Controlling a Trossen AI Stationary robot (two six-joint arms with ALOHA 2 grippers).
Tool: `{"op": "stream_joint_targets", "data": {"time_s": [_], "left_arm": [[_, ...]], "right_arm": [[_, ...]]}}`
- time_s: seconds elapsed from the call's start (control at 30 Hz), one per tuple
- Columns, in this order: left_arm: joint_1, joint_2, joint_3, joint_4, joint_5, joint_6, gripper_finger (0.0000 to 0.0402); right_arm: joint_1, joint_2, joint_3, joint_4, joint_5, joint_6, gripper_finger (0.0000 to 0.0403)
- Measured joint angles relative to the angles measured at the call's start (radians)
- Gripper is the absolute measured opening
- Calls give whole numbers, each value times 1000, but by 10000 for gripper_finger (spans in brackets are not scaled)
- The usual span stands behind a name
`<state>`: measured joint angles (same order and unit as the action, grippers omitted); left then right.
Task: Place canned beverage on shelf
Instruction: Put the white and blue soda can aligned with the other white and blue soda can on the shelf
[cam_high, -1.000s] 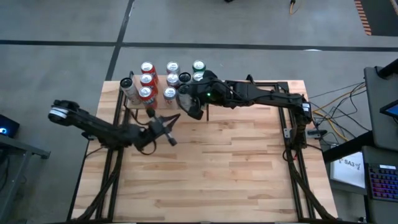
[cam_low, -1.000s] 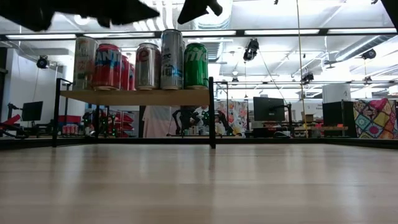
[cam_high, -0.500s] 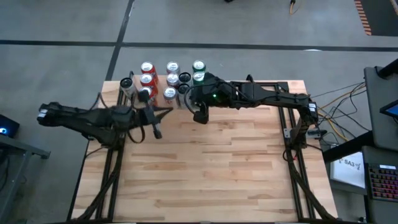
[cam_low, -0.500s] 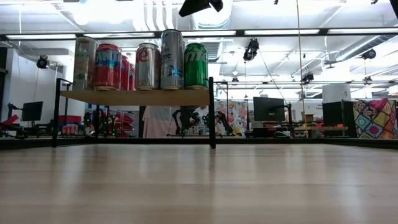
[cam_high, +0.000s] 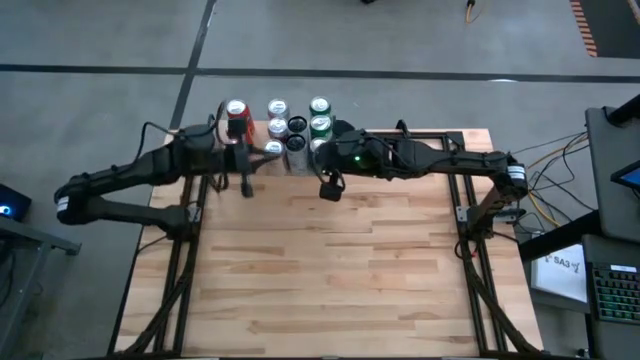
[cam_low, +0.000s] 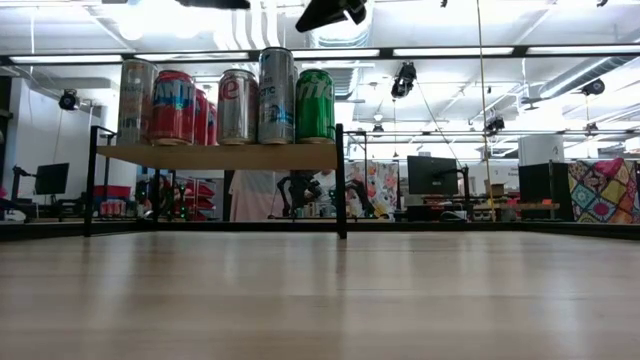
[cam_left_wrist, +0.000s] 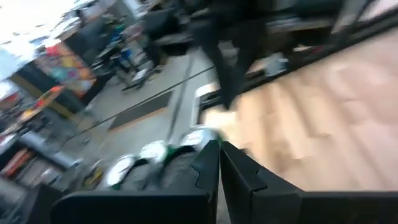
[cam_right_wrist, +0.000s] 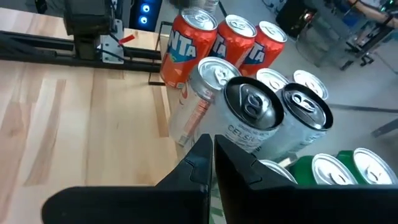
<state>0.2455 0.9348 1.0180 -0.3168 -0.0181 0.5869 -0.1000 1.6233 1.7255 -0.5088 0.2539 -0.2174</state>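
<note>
In the high view the shelf (cam_high: 210, 135) stood at the far left corner of the table (cam_high: 340, 270), crowded with cans (cam_high: 278, 108), and no can lay on the bare planks; the left pincer (cam_high: 246, 186) hung near the shelf's front edge, its fingers pressed together on nothing, and the right pincer (cam_high: 331, 190) hung just beside the green cans (cam_high: 320, 104), also closed and empty. The risk, as I judged it, was that either arm, being so near the tight group, could brush a can and tip it or push it off the back of the shelf. In the low view the shelf board (cam_low: 215, 155) carried the cans upright in a close row, the green can (cam_low: 314, 105) at the end by the black post (cam_low: 341, 180), and the right pincer (cam_low: 335, 12) showed just above that end; a low pass there could strike the can tops. In the left wrist view the picture was blurred, only the shut fingers (cam_left_wrist: 208, 165) and some can tops (cam_left_wrist: 155, 151) could be made out. In the right wrist view the closed fingers (cam_right_wrist: 202, 155) pointed at silver cans (cam_right_wrist: 252, 115) and orange cans (cam_right_wrist: 183, 46) standing almost touching, so little free place remained between them
</note>
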Motion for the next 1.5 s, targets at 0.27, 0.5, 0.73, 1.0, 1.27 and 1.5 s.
{"op": "stream_joint_targets", "data": {"time_s": [0.27, 0.5, 0.73, 1.0, 1.27, 1.5], "left_arm": [[173, 89, -2, 169, 0, 82, 0], [215, 115, -5, 111, 3, 46, 0], [222, 142, -5, 110, 5, 53, 0], [222, 157, -6, 97, 4, 14, 0], [221, 158, -6, 63, 5, -33, 0], [218, 158, -6, 62, 37, -55, 0]], "right_arm": [[-54, -59, -132, 158, -59, -45, 9], [-77, -56, -141, 198, -101, -38, 9], [-78, -30, -143, 230, -101, -32, 9], [-82, -3, -144, 246, -97, -10, 9], [-82, -3, -144, 246, -97, 1, 9], [-82, -3, -144, 246, -97, 15, 9]]}}
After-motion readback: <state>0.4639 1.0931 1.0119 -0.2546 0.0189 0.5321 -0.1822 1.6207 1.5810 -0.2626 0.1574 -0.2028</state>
